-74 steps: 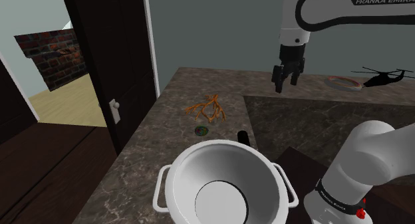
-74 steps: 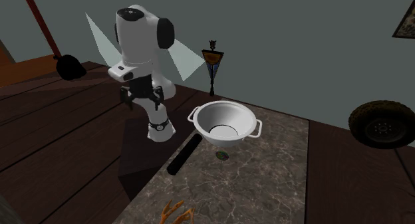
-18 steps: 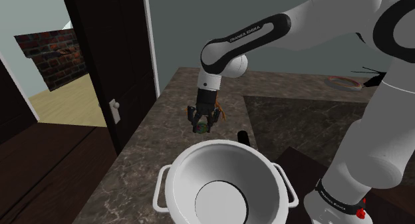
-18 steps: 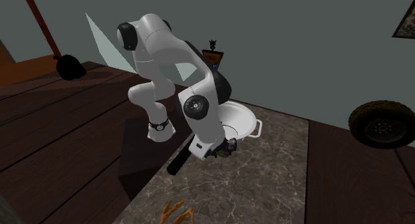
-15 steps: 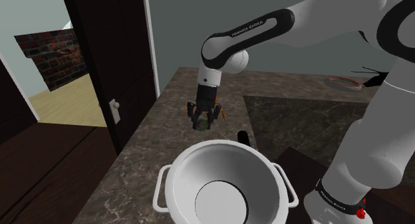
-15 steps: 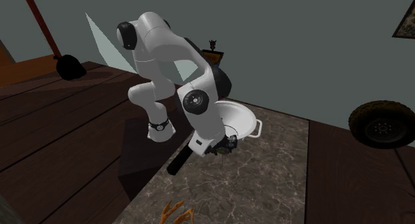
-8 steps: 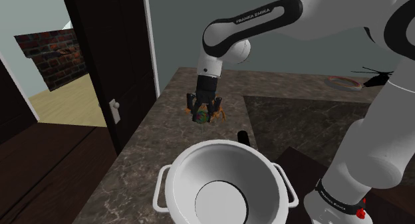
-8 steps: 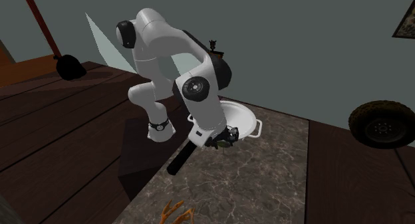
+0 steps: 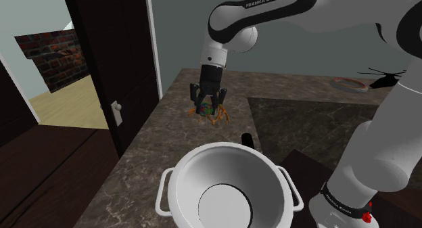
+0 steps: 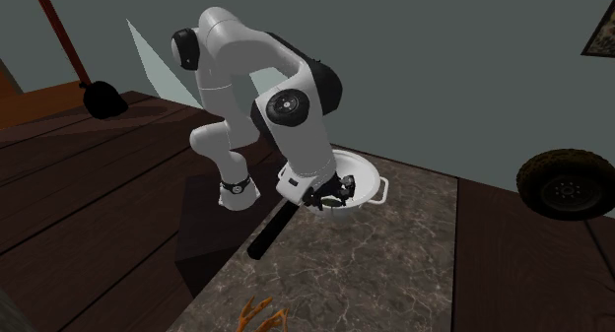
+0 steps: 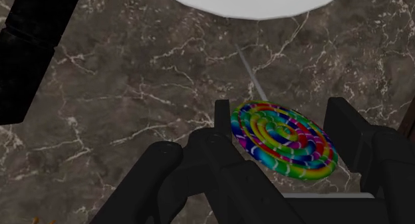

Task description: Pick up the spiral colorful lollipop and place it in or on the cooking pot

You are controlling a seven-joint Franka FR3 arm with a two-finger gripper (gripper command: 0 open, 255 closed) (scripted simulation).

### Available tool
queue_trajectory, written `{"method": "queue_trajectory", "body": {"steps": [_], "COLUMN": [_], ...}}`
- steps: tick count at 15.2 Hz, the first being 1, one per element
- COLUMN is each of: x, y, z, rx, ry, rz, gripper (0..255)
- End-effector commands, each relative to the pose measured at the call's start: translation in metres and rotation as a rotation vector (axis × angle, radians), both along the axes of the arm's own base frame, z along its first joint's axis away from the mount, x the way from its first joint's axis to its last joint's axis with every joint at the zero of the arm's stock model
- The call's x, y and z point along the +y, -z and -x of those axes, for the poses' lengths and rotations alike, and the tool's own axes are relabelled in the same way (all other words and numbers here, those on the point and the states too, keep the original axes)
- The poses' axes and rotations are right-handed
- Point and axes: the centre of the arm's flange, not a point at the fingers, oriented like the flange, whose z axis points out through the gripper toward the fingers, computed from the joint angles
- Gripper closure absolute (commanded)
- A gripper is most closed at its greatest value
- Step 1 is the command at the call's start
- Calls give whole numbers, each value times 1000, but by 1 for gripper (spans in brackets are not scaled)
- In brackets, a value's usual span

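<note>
Carrying is judged in hand. Shoulder view: lollipop (image 9: 206,111) is clasped by the gripper (image 9: 207,103) above the counter (image 9: 154,147), pot (image 9: 188,180) at six o'clock. Second exterior view: gripper is seen at the pot's eight o'clock. Wrist view: fingers (image 11: 349,126) are clamped on the lollipop; travel over the pot, then release, is called for.

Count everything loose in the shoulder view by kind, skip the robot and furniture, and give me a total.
Rainbow spiral lollipop, held in the end effector: 1
White cooking pot: 1
Orange branched piece: 1
Black cylinder: 1
Black toy helicopter: 1
Flat ring: 1
Total: 6
</note>
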Motion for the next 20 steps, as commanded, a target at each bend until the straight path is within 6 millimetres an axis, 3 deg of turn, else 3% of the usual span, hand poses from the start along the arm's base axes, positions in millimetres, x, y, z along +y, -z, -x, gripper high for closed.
{"method": "queue_trajectory", "body": {"steps": [1, 17, 20], "x": [1, 1, 17], "y": [-11, -94, -101], "z": [1, 1, 36], "rx": [1, 1, 1], "ry": [0, 0, 0], "rz": [0, 0, 0], "gripper": [255, 255, 255]}}
